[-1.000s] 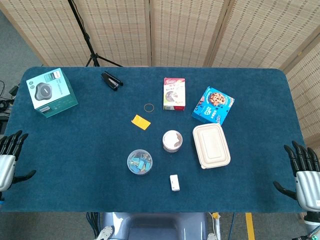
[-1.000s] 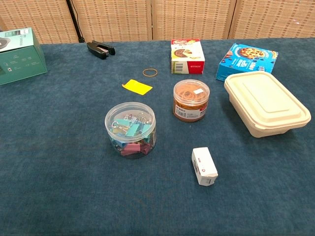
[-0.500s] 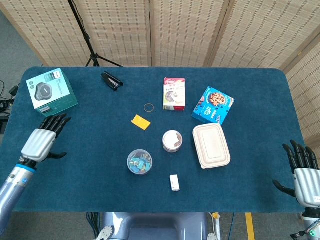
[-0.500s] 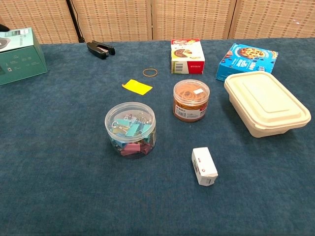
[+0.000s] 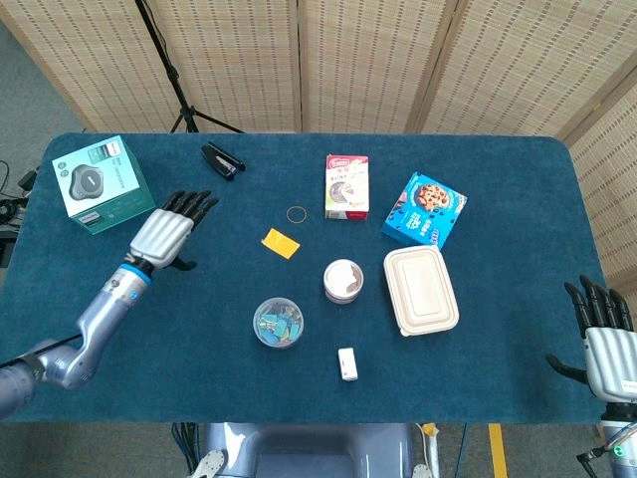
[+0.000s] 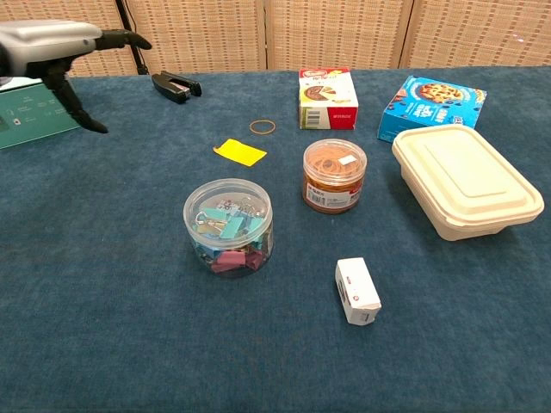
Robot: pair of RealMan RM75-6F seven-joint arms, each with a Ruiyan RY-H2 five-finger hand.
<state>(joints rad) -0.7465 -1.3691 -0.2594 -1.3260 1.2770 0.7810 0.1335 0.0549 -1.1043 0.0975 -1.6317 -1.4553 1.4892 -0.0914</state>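
1. We are counting three cardboard boxes on the blue bench (image 5: 518, 199): one green box (image 5: 103, 184) at the far left, one white and red box (image 5: 346, 186) in the middle, and one blue cookie box (image 5: 425, 209) to its right.
2. We are also counting two round jars, namely one clip jar (image 5: 279, 323) and one rubber band jar (image 5: 343, 281), plus one cream lidded container (image 5: 421, 290), one stapler (image 5: 222, 160), one yellow note (image 5: 281, 243), one loose rubber band (image 5: 297, 213) and one small white box (image 5: 347, 363).
3. We are seeing the left hand (image 5: 170, 233) hovering above the bench with fingers stretched out and spread, holding nothing and touching nothing.
4. The green box is sitting just beside that hand, to its left; it is teal, with a dark round device printed on top.
5. The stapler is lying beyond the left fingertips, apart from them.
6. The right hand (image 5: 607, 351) is hanging off the bench's right edge, fingers spread, holding nothing.
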